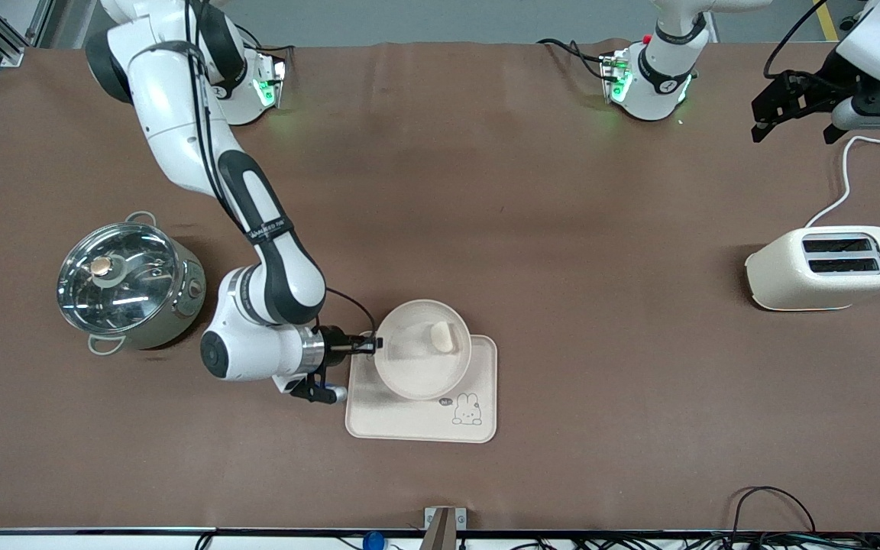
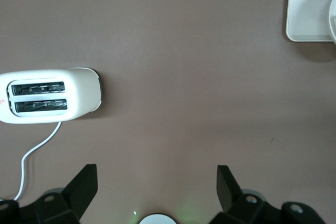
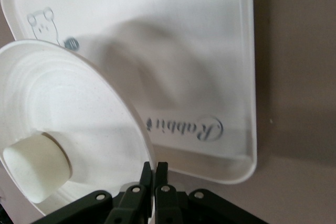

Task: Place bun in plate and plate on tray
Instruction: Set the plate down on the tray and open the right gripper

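My right gripper (image 1: pixel 373 346) is shut on the rim of the round cream plate (image 1: pixel 417 370). It holds the plate over the rectangular rabbit tray (image 1: pixel 409 424), at the tray's edge farther from the front camera. The small pale bun (image 1: pixel 442 337) lies in the plate. In the right wrist view the fingers (image 3: pixel 154 169) pinch the plate's rim (image 3: pixel 68 93), the bun (image 3: pixel 37 174) rests inside, and the plate casts a shadow on the tray (image 3: pixel 184 51) below. My left gripper (image 1: pixel 793 134) waits open and empty in the air at the left arm's end of the table (image 2: pixel 156 182).
A steel pot with a glass lid (image 1: pixel 131 286) stands beside my right arm, toward the right arm's end. A white toaster (image 1: pixel 829 267) with a white cord stands toward the left arm's end; it also shows in the left wrist view (image 2: pixel 47 95), as does the tray's corner (image 2: pixel 307 14).
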`<state>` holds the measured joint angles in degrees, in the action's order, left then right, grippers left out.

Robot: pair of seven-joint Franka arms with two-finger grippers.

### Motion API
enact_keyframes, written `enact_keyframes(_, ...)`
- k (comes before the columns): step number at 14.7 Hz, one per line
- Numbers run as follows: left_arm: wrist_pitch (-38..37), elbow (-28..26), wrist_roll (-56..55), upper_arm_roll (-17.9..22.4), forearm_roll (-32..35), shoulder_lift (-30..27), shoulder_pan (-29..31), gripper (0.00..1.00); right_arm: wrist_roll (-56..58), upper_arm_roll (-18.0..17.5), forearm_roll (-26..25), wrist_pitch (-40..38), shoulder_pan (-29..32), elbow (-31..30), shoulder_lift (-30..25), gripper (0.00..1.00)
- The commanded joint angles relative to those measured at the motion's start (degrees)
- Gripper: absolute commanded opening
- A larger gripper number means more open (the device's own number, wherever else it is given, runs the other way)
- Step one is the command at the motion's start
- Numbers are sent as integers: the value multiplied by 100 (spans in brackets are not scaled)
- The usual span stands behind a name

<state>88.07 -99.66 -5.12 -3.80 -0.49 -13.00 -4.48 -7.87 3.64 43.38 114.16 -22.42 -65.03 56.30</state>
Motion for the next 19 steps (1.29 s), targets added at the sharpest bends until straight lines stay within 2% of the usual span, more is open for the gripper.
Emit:
enact_keyframes(1, 158, 61, 117, -16, -4, 95, 35, 100, -469, 127, -145, -139, -51, 921, 539, 0)
enact_keyframes(6, 289, 105, 117, -16, -13, 201, 35, 100, -496, 602, -163, 37, -403, 949, 663, 0)
enact_keyframes(12, 351, 105, 134, -16, -21, 201, 44, 100, -487, 611, -163, 449, -403, 949, 804, 0)
enact_keyframes(16, 378, 105, 134, -16, -39, 201, 44, 100, -487, 611, -180, 450, -404, 914, 822, 0)
enact_keyframes(18, 378, 105, 143, -16, -48, 201, 44, 100, -496, 576, -408, 415, -412, 905, 804, 0)
enact_keyframes(19, 378, 105, 143, -16, -48, 201, 44, 100, -505, 576, -444, 406, -421, 896, 787, 4)
